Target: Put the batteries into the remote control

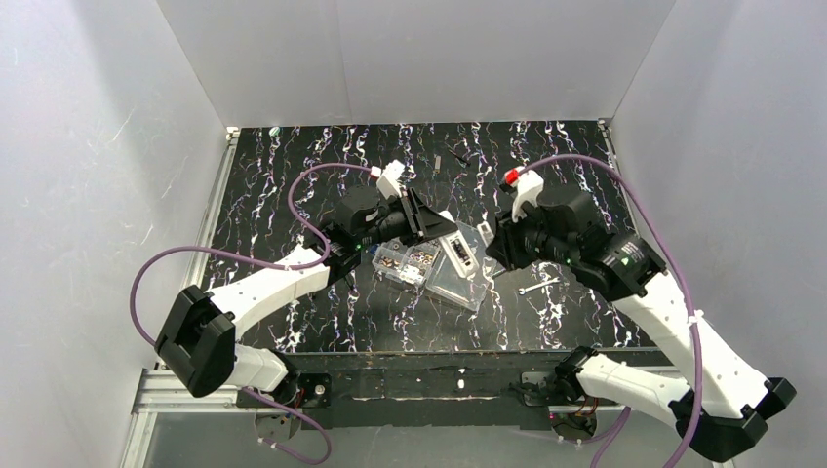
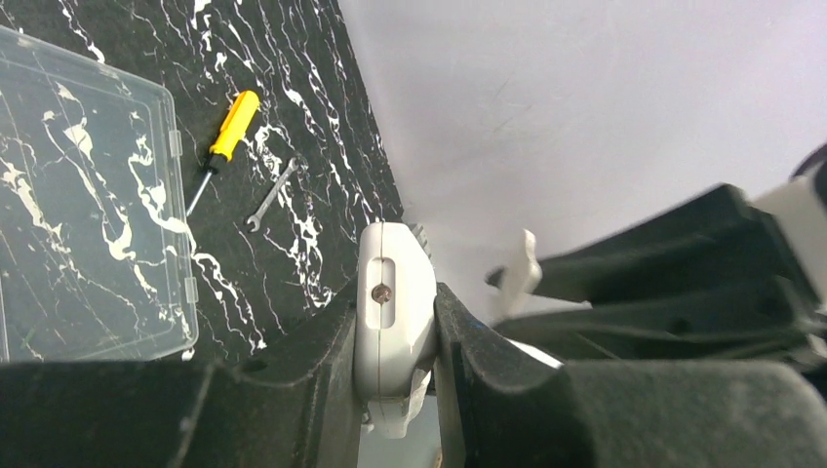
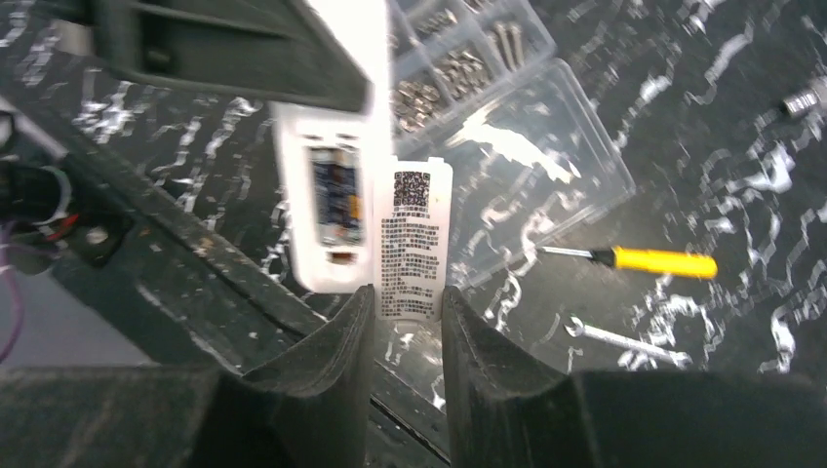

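- My left jaws are pressed onto the remote control, one on each side. It hangs off the worktop, just above the far right side of the clear organiser box.
- My right jaws pinch a thin white battery cover by its long edges. It is held alongside the remote's open bay, and I cannot tell whether the two touch.
- Handling, as I judge it: the remote is light, stiff, smooth plastic, so it could twist in a narrow pinch. Holding its body away from the bay seems best. The cover looks thin and may flex or snap, so I would take it gently by its edges.
- The right wrist view and the top external view show the open bay. Something dark blue sits in it, probably a cell, but it is too blurred to be sure. The left wrist view shows just the remote's narrow edge, with a slot and a screw.
- On the worktop right of the box lie a yellow-handled screwdriver and a small spanner.
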Robot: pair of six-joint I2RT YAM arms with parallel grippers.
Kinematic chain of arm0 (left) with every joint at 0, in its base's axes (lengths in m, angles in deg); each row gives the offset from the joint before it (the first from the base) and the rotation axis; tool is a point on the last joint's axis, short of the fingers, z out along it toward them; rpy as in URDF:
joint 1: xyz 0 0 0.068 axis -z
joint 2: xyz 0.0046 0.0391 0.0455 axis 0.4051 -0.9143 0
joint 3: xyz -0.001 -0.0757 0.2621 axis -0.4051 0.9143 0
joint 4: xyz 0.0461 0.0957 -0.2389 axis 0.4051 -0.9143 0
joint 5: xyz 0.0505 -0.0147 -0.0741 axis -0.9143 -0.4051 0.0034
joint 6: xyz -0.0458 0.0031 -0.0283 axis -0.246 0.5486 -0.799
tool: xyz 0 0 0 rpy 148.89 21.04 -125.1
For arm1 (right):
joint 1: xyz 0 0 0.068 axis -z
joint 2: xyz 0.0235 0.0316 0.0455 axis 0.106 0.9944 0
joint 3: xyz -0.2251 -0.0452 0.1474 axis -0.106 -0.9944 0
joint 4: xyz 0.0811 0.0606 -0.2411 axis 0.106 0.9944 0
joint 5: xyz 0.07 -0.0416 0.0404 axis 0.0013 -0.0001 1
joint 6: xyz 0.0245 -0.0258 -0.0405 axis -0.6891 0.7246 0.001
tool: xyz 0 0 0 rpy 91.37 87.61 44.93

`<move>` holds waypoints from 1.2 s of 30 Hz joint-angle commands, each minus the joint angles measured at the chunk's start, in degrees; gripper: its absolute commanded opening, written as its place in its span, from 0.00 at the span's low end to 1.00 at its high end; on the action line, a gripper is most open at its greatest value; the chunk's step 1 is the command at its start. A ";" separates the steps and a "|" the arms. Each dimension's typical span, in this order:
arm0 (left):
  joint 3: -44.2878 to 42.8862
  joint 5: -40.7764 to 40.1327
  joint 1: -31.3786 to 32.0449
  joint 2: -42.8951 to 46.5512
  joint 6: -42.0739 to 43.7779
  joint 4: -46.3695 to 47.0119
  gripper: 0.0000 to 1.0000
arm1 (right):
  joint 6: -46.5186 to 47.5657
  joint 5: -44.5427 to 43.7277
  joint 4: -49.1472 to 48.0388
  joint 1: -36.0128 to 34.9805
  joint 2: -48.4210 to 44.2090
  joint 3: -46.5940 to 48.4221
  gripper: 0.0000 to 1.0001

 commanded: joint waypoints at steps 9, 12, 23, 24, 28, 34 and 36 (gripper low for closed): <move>0.77 -3.23 -0.05 -0.16 -1.14 7.29 0.00 | 4.89 13.71 5.57 -0.62 7.43 10.51 0.20; 0.52 -3.38 -0.02 -0.38 -1.47 7.66 0.00 | 4.91 14.07 6.53 -1.03 9.00 11.06 0.20; 0.59 -1.70 0.06 -0.31 -1.71 8.08 0.00 | 3.99 9.37 10.31 -1.46 15.51 15.49 0.21; 0.58 -1.62 0.07 -0.18 -1.49 7.96 0.00 | 3.72 8.81 10.38 -1.40 15.65 15.57 0.21; 0.82 -1.60 0.05 0.19 -1.19 7.52 0.00 | 2.65 7.01 10.18 -1.44 15.81 15.28 0.23; 0.85 -1.34 0.12 -0.14 -1.67 7.96 0.00 | 2.43 7.34 9.49 -1.44 15.85 15.01 0.23; 0.87 -1.35 0.06 -0.18 -1.68 8.00 0.00 | 2.48 7.59 9.25 -1.44 16.14 15.14 0.23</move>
